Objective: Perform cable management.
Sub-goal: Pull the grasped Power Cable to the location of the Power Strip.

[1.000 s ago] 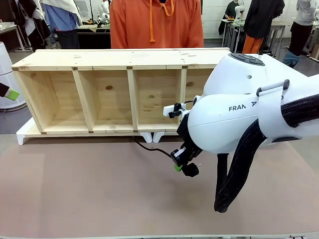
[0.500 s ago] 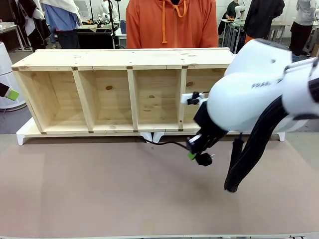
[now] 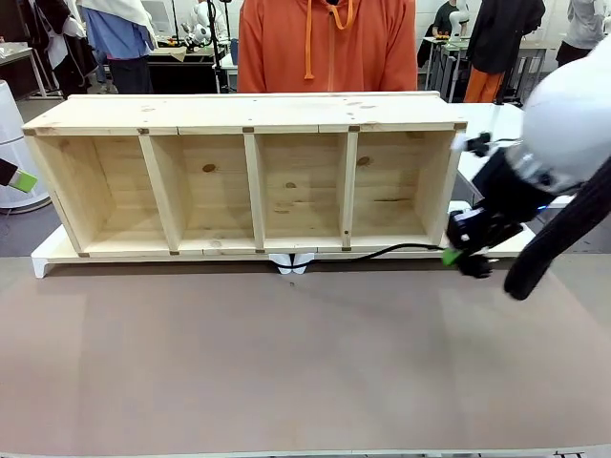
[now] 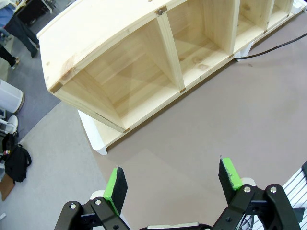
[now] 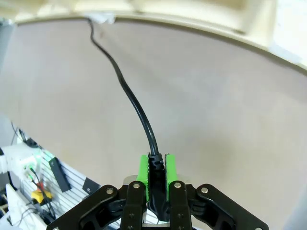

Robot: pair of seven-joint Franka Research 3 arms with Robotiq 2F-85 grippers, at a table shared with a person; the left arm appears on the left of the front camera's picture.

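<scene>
Right gripper (image 3: 462, 260): closed down onto the cable (image 3: 382, 251); in the right wrist view the two green pads (image 5: 143, 165) are seen pressed against either side of the cord's black end, with only the cord's width left between them (image 5: 156, 166); the plug end is seen jutting out past the pads in the front view.
Right gripper position: held just in front of the lower right corner of the wooden shelf (image 3: 248, 113), at the right side of the table (image 3: 286, 372).
Cable: one end is gripped; from there it is drawn leftward along the foot of the shelf's front edge towards a white support (image 3: 294, 261) under the shelf's middle; in the right wrist view it (image 5: 127, 91) is seen running in a gentle curve from the pads across the brown table surface to a white piece at the shelf's lower edge; a short stretch (image 4: 268, 48) is also seen in the left wrist view, lying on the table beside the shelf (image 4: 110, 28).
Left gripper (image 4: 172, 179): jaws spread wide; nothing is held between the green pads; it is held above the bare table near the shelf's left end, well apart from the cable.
Shelf: four open compartments facing the robot; set on white supports.
Person (image 3: 325, 48): stood behind the shelf at the far side, in an orange hooded top; the hands cannot be seen.
</scene>
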